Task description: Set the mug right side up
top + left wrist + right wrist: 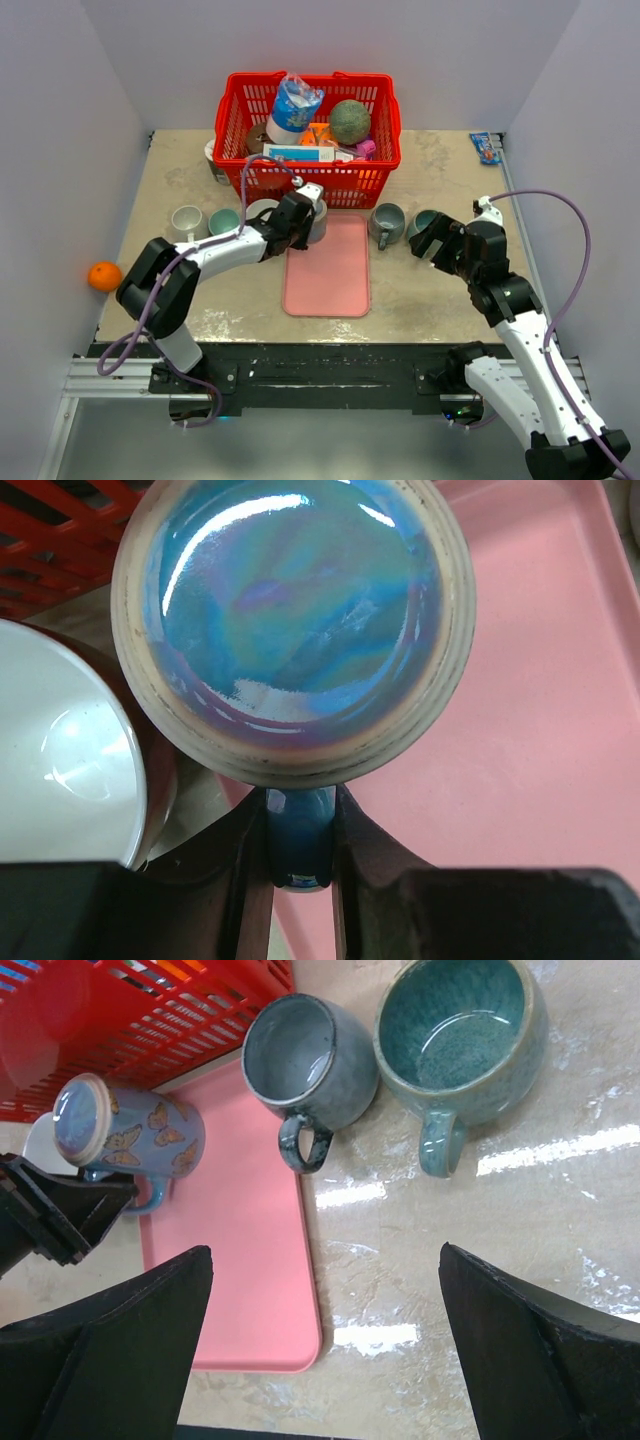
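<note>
So the left tool (300,840) is pinching the handle of the butterfly mug (290,620), 1 finger on each side, both touching it. The mug is upside down. Its shiny blue base faces straight into the left wrist camera, and the right wrist view shows the rim pointing down. It sits at the far left corner of the pink tray (328,275), just in front of the red basket (240,110). I can't tell if the rim is resting on the tray or barely off it.

Right beside it on the left is a brown mug with a white inside (60,750), open end up.

The right tool (322,1255) is spread wide with nothing in it, hovering over the worktop (420,290) near 2 upright mugs: a grey one (300,1060) at the tray's right edge and a teal one (460,1020) next to it.
</note>
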Controlling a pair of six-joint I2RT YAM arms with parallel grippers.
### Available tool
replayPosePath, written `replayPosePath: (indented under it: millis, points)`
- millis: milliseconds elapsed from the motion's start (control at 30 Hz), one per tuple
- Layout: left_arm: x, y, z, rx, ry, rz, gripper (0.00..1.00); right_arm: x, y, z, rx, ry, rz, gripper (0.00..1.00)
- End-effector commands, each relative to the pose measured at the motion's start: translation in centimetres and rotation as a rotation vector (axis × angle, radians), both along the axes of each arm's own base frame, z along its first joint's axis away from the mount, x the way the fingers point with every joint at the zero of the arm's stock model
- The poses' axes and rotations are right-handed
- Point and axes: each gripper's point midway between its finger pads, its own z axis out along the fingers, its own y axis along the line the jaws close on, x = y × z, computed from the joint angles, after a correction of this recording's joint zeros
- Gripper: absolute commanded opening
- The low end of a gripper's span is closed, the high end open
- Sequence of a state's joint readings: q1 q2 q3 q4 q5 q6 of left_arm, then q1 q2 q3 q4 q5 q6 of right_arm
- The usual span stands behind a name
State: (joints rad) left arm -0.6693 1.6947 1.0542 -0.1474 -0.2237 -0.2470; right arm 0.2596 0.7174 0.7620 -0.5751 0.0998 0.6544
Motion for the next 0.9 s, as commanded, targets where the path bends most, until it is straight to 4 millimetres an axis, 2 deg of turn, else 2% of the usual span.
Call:
replayPosePath:
  millis: [0,33,100,133,167,233,267,333,400,433,500,533,600,767,867]
  points:
    - [-0.5,-1.5,4.7,-0.164,-0.066,0.002,0.00,-0.4,1.5,1.6,0.058,-0.049,0.077,0.98]
    - [-1.2,-1.4,4.5,-0.186,-0.048,0.003,0.00,-0.3,1.6,1.8,0.055,-0.060,0.088,0.98]
    - [-2.4,-2.7,7.0,-0.334,-0.055,-0.013,0.00,-0.8,3.3,2.8,0.098,-0.092,0.193,0.99]
    - [-3.4,-2.7,6.6,-0.373,-0.033,-0.014,0.00,-1.1,4.0,3.0,0.104,-0.106,0.240,0.99]
    - [-4.2,-2.9,8.2,-0.456,-0.035,-0.005,0.00,-1.4,4.5,3.4,0.121,-0.128,0.276,0.99]
    - [-5.3,-3.8,9.4,-0.579,-0.035,-0.031,0.00,-2.3,6.5,3.9,0.177,-0.165,0.403,0.99]
    - [-5.9,-3.9,10.9,-0.640,-0.050,-0.044,0.00,-2.9,7.2,4.2,0.203,-0.185,0.451,0.99]
    - [-7.2,-4.6,11.9,-0.765,-0.026,-0.056,0.00,-4.0,8.9,4.0,0.272,-0.199,0.553,0.99]
    - [-8.2,-5.0,14.2,-0.886,-0.030,-0.073,0.00,-4.6,9.4,3.9,0.315,-0.220,0.585,0.99]
    - [-8.5,-4.8,14.2,-0.907,-0.026,-0.068,0.00,-4.9,9.7,3.8,0.346,-0.213,0.597,0.99]
    - [-9.2,-4.9,16.6,-1.003,-0.052,-0.084,0.00,-5.9,10.3,4.2,0.383,-0.238,0.650,0.99]
    - [-9.5,-4.7,16.9,-1.029,-0.056,-0.085,0.00,-6.2,10.4,4.4,0.404,-0.242,0.653,0.99]
    - [-10.2,-4.6,19.2,-1.113,-0.085,-0.114,0.00,-6.7,10.7,4.7,0.433,-0.260,0.678,0.99]
    - [-12.0,-4.4,24.0,-1.268,-0.123,-0.175,0.00,-7.7,11.1,5.9,0.490,-0.292,0.708,0.99]
    - [-13.6,-4.7,26.8,-1.356,-0.147,-0.239,0.00,-8.2,11.4,7.3,0.512,-0.336,0.744,0.99]
